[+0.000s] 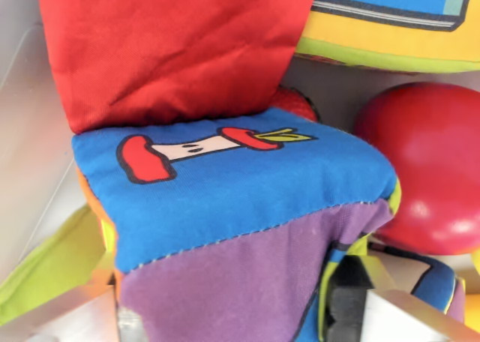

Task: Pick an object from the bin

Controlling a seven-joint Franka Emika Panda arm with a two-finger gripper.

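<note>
A soft fabric cube (225,207) fills the middle of the wrist view, with a blue face showing an apple core and a purple face below it. My gripper (236,316) straddles its purple end. The left finger (71,316) presses the cube's edge, and the right finger's black pad (349,301) lies against its blue and yellow side. The jaws look closed on the cube. The fingertips are cut off by the lower edge of the picture.
A red fabric cushion (172,46) leans on the cube's far side. A glossy red ball (435,169) sits at the right, a yellow and blue cube (390,27) at the top right. Green fabric (45,271) lies lower left by the white bin wall (26,147).
</note>
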